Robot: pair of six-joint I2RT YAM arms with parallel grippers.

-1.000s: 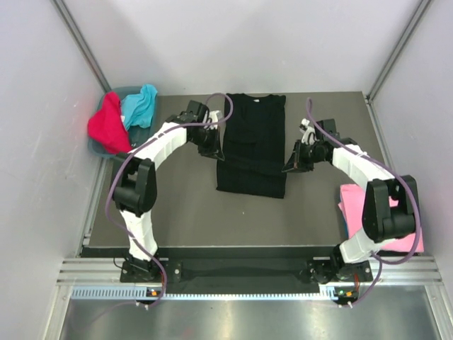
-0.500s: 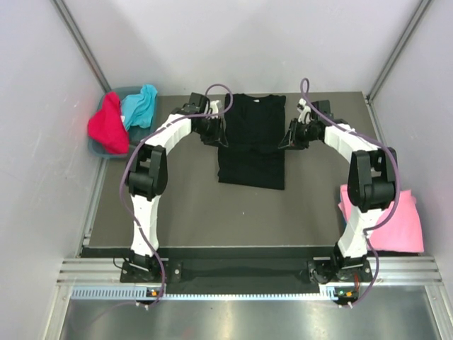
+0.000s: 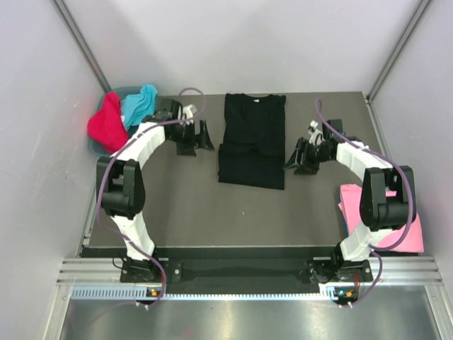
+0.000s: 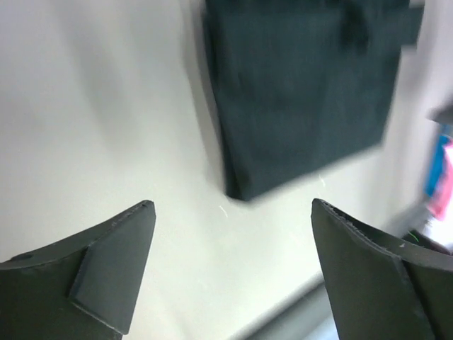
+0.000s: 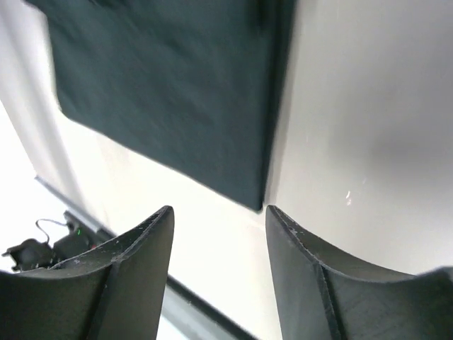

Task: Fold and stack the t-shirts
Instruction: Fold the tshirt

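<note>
My left claw is spread wide, my right about half open, and both are empty. My left claw (image 3: 206, 137) hangs over bare mat (image 3: 191, 205) just off the black tee's (image 3: 252, 142) left edge. My right claw (image 3: 291, 160) stands just off its right edge, and neither touches cloth. The black tee lies flat at the far middle, a soft narrow rectangle (collar toward the far edge), with open mat before its near hem. Four tees: one black, one pink (image 3: 403, 237) flat at the near right edge, one red (image 3: 106, 124) and one turquoise (image 3: 141, 103) crumpled in the bin (image 3: 97, 149), far left.
</note>
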